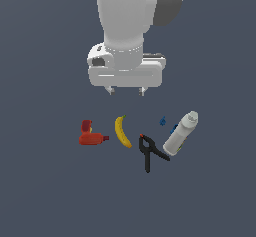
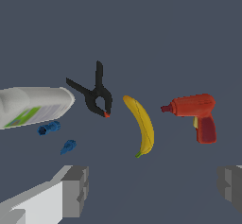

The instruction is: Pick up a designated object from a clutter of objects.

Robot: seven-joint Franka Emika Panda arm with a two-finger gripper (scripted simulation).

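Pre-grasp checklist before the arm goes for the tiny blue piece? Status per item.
1. Hand open and empty: ok. The fingers are wide apart with nothing between them.
2. Blue piece visible in both views: ok.
3. Target unambiguous: cannot tell. A second blue piece lies close beside the white bottle.
4. Hand centred over the target: not ok. The piece sits toward the exterior view's right of the hand, which is nearer the banana.
5. Room around the target: ok. It lies apart from the bottle and the black clamp.
6. Hand at grasp height: not ok. It hangs well above the objects.
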